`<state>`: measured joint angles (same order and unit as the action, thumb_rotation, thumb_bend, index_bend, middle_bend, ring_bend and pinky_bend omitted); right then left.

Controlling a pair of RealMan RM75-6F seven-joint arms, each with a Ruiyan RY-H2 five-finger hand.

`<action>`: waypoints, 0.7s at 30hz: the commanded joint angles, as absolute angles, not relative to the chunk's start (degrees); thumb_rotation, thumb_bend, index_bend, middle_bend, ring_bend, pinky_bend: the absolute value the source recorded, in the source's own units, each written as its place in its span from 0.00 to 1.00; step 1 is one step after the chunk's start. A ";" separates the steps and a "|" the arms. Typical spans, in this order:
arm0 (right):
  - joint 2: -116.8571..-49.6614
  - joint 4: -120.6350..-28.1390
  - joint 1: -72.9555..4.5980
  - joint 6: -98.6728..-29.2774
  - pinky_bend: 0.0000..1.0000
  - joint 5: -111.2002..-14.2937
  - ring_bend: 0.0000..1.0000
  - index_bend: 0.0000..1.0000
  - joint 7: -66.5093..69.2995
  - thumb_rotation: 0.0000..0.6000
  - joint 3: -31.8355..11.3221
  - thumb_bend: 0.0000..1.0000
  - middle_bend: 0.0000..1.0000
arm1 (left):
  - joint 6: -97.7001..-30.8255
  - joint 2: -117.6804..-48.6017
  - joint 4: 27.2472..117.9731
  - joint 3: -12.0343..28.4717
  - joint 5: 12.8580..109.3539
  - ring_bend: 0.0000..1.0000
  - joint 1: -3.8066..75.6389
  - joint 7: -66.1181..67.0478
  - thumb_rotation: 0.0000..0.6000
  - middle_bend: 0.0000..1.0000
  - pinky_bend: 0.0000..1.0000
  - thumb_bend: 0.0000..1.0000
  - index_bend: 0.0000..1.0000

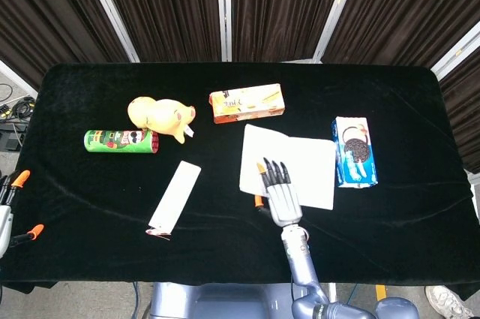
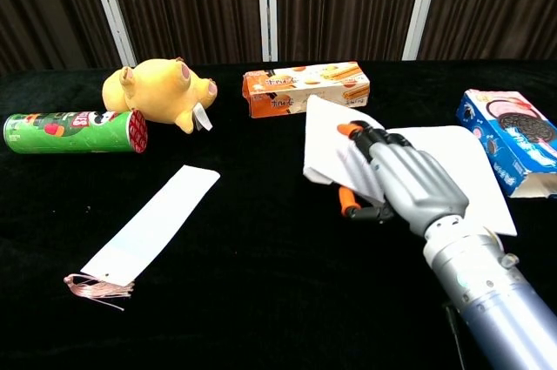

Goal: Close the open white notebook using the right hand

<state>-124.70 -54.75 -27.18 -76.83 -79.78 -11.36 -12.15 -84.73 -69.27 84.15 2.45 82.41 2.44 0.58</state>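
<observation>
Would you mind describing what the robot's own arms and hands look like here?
The right hand has a silver-grey metallic back, dark fingers and orange fingertips, on a ribbed silver forearm. The left hand shows only at the frame edge: grey with orange tips.

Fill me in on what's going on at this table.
The robot's right hand is working on the open white notebook, lifting its left page, which stands partly raised off the black table. The book is not yet closed. The blue cookie box lies right beside it. The left hand waits at the table's edge.
</observation>
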 commanded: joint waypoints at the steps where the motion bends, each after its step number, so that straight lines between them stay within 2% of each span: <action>1: -124.06 -57.34 -25.62 -79.45 0.00 -78.11 0.00 0.00 -10.79 1.00 -14.49 0.49 0.00 | -84.82 -69.29 84.29 2.42 82.52 0.00 2.43 0.72 1.00 0.00 0.00 0.10 0.00; 7: -123.11 -60.42 -23.35 -84.90 0.00 -76.88 0.00 0.00 -14.08 1.00 -16.98 0.49 0.00 | -85.62 -69.45 84.83 2.34 83.39 0.00 2.38 1.14 1.00 0.00 0.00 0.10 0.00; 12: -119.90 -65.55 -21.25 -88.01 0.00 -77.48 0.00 0.00 -15.22 1.00 -16.89 0.48 0.00 | -86.31 -69.48 85.72 2.10 84.43 0.00 2.41 2.34 1.00 0.00 0.00 0.10 0.00; 21: -112.17 -74.69 -17.49 -91.51 0.00 -79.05 0.00 0.00 -15.66 1.00 -15.71 0.37 0.00 | -87.64 -69.22 88.05 1.91 86.59 0.00 2.70 4.84 1.00 0.00 0.00 0.10 0.00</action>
